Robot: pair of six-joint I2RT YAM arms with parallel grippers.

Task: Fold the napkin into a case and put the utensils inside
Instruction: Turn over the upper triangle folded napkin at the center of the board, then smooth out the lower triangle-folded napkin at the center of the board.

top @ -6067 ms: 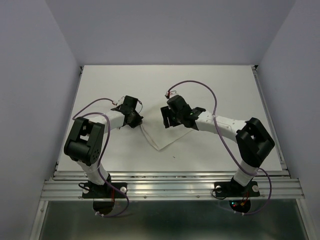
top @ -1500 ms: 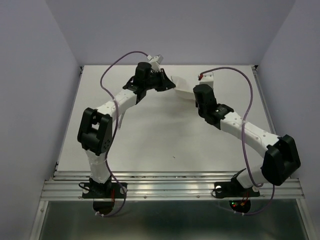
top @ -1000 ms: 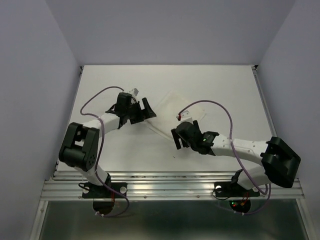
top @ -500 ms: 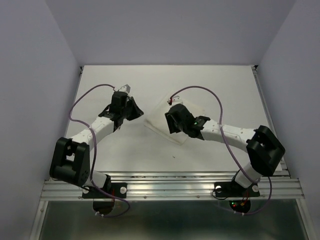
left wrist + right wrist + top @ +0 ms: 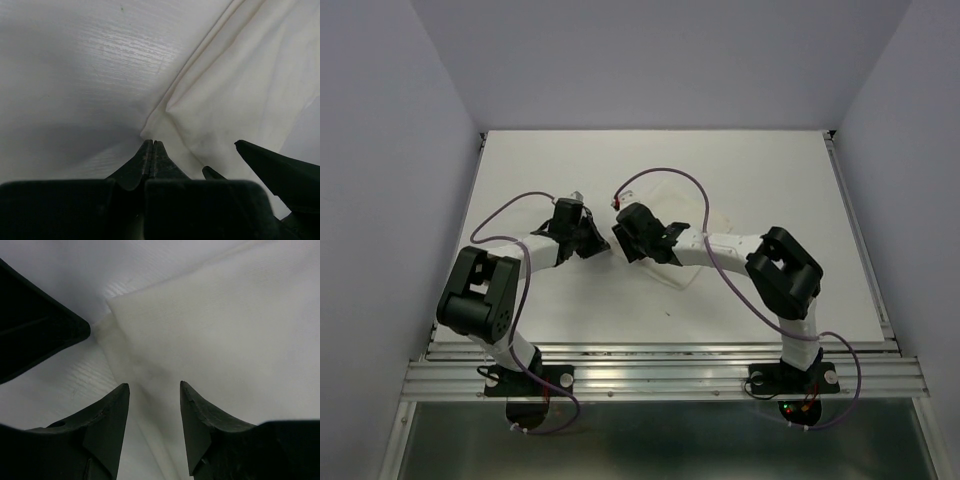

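The white napkin [image 5: 680,272] lies on the table in overlapping layers, with its left corner between the two grippers. My left gripper [image 5: 600,240] is shut, and its tips [image 5: 152,143] meet that corner of the napkin [image 5: 240,90]. My right gripper [image 5: 623,238] stands open just to the right. Its jaws [image 5: 153,386] straddle a folded edge of the napkin [image 5: 225,330] without pinching it. The right gripper's fingers [image 5: 270,162] show in the left wrist view. No utensils are in view, and I cannot tell a case from the layers.
The white table [image 5: 620,310] ends in a metal rail at the near edge. Grey walls close in the left, right and back. Purple cables loop above both arms, and the right arm's cable [image 5: 660,172] arches over the napkin.
Both grippers have come together at the napkin's left corner. The left gripper went from open to shut there. The right gripper swung in from the near right and its jaws narrowed.
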